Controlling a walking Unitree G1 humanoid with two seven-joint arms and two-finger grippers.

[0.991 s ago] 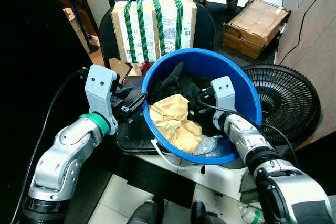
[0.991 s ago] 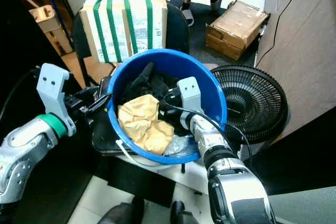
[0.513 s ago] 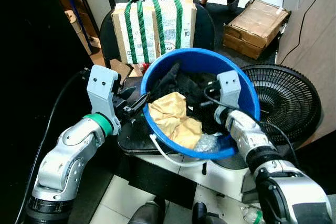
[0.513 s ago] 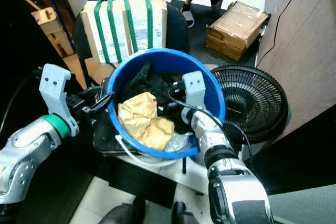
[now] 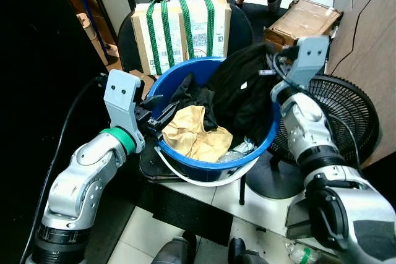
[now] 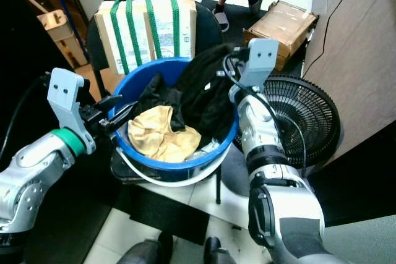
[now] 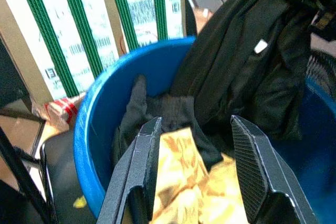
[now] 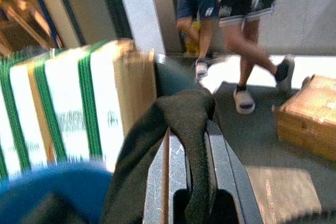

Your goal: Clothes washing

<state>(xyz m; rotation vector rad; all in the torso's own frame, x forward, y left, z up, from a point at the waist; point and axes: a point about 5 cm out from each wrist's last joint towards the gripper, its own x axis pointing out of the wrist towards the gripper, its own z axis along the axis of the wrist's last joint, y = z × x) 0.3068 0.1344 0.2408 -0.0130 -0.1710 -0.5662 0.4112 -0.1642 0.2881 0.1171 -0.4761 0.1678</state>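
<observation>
From the head camera, the right gripper (image 5: 276,66) is clamped on a limp black cloth garment (image 5: 244,94), which drapes below it into the round blue plastic tub (image 5: 185,165). The left wrist camera shows the left gripper (image 7: 195,174) spread wide over crumpled yellow fabric (image 7: 181,182) in that tub. In the right wrist camera the soft, light garment folds over the fingers (image 8: 218,158), so a bunched fold probably gives the surest hold.

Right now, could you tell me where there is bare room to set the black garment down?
Little room. The blue basin is crowded with a yellow cloth and dark clothes; the right gripper holds the black garment over its rim. Bare patches: white floor tiles in front of basin and fan, and dark floor behind, beside the cardboard box.
</observation>
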